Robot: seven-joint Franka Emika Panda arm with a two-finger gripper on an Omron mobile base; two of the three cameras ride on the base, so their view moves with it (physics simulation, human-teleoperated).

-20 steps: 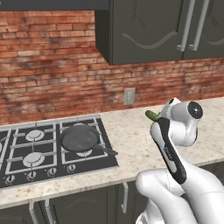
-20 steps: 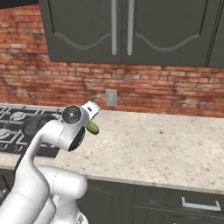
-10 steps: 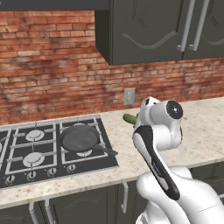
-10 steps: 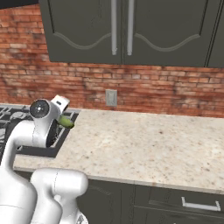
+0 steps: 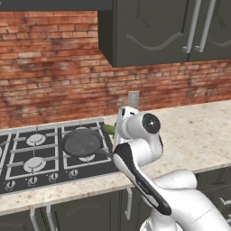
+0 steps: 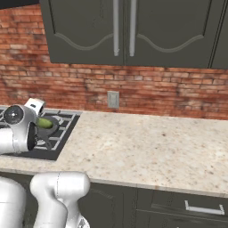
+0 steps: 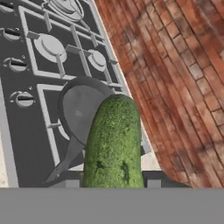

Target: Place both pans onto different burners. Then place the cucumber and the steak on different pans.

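Note:
A dark grey pan sits on the back right burner of the black cooktop, handle pointing toward the counter edge. My gripper is shut on the bright green cucumber, holding it in the air just right of the pan, over the cooktop's right edge. In the hand view the cucumber reaches out past the fingertips, with the pan below and beyond it. From the right base view the cucumber hangs in front of the pan. Bare burners lie to the left. The steak is out of view.
A brick wall with an outlet runs close behind the cooktop. Dark cabinets hang overhead. Speckled counter stretches to the right. Knobs line the cooktop's front edge.
The arm has swung left with the cucumber, from above the bare counter to the right edge of the cooktop beside the pan. The grip has not changed.

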